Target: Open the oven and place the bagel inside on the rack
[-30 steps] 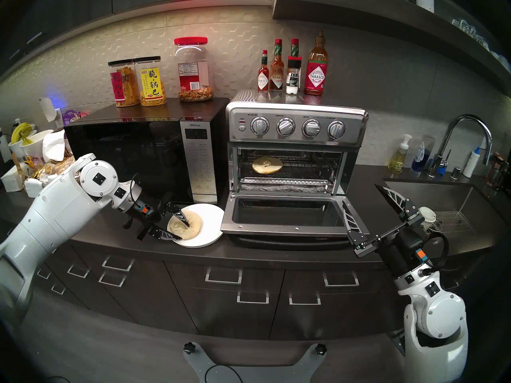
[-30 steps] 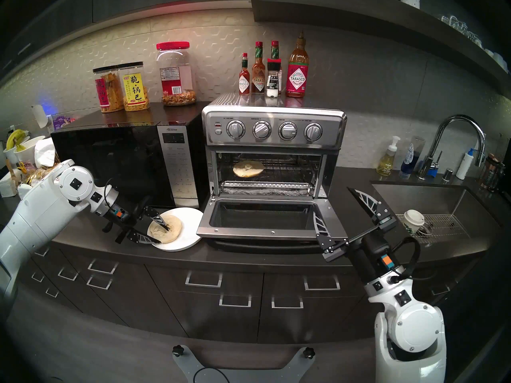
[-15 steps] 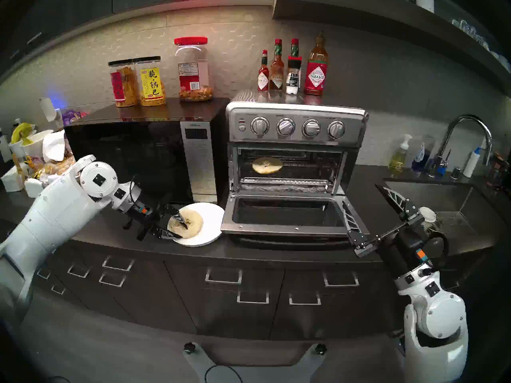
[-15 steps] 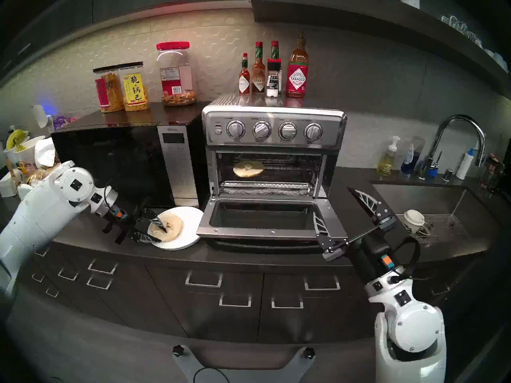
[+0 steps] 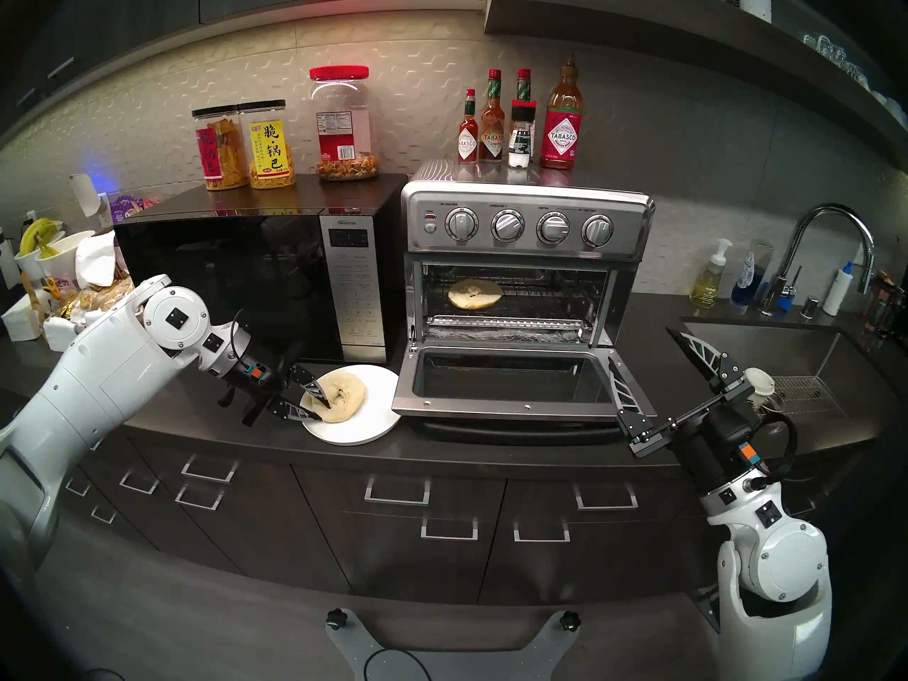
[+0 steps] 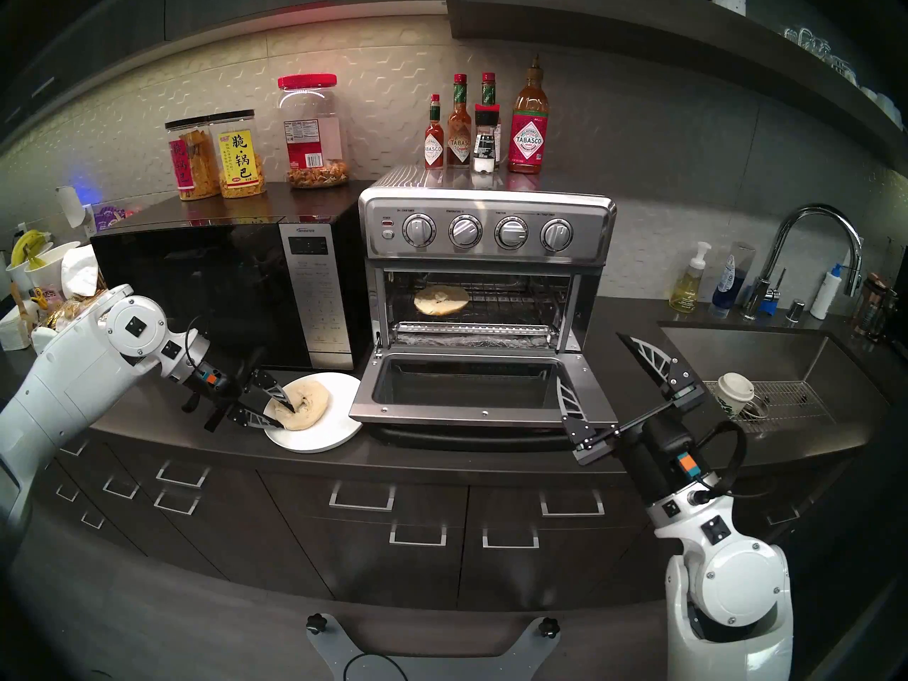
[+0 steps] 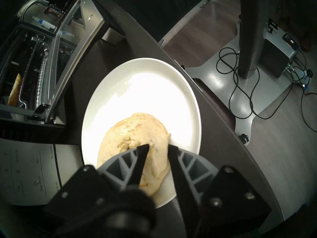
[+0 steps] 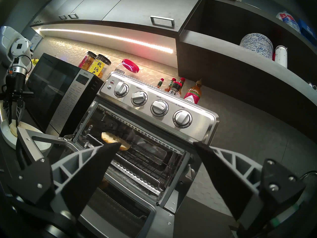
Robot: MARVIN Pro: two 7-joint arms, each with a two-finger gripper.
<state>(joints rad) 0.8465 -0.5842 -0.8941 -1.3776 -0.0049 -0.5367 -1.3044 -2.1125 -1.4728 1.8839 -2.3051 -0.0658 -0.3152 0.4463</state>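
I'm working in a kitchen: microwave (image 5: 255, 282), toaster oven (image 5: 525, 233), sink (image 5: 786, 360) at right, drawers below.

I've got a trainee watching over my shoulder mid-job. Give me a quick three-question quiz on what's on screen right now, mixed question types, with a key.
1. True or false: the oven door is shut.
2. Where are the two bagel halves? A) both on the plate B) one on the rack, one on the plate C) both on the rack
3. Fill in: the left gripper has one finger in the bagel half's ____ and the other at its outer edge.

Key:
1. False; the door lies folded down.
2. B; one half lies on the rack, the other on the plate.
3. Hole. The right gripper stands wide open by the door, holding nothing.
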